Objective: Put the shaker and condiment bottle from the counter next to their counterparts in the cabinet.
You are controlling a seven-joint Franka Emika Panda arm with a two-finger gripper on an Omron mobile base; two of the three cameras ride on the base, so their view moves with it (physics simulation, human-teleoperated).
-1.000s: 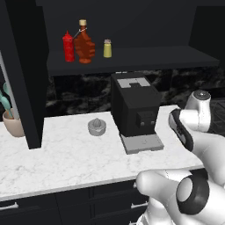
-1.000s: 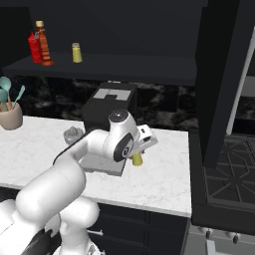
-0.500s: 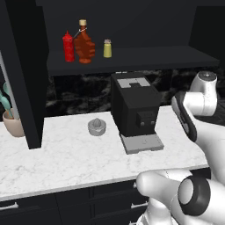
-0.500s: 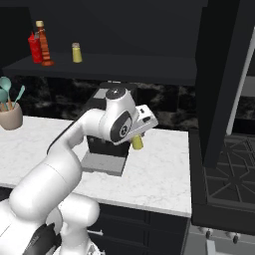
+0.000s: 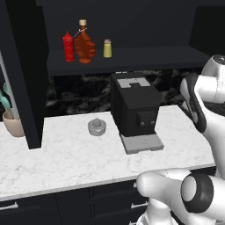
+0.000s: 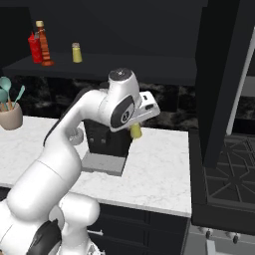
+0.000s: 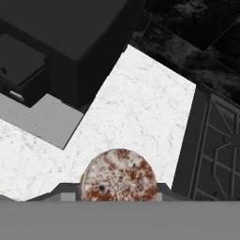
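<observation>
Fingers are clamped on the shaker (image 6: pixel 135 131), you can see its yellow body hanging just under the gripper (image 6: pixel 142 119) in the right base view, lifted clear of the counter (image 6: pixel 159 164), and in the hand view its speckled cap (image 7: pixel 118 176) sits right between the tips. So you're roughly halfway, by my read: the condiment bottle (image 5: pixel 84 44) already stands on the cabinet (image 5: pixel 132 57) shelf, touching or just beside the red squeeze bottle (image 5: pixel 68 46) at its 9 o'clock, with the other yellow shaker (image 5: pixel 107 48) near it at 3 o'clock. What's left is carrying the held shaker up and over to park it next to that twin. Watch the coffee machine (image 5: pixel 134 107): it sits right below the shelf, between your hand and the target, so you'll likely want to go up before going across. Also the shelf's front edge could catch the shaker if you come in low. Other stuff around: a small grey juicer-looking thing (image 5: pixel 97 126) at the machine's 9 o'clock, a utensil cup (image 6: pixel 10 114) far left, and the stove (image 6: pixel 224 174) off at the counter's 3 o'clock, well out of the way.
</observation>
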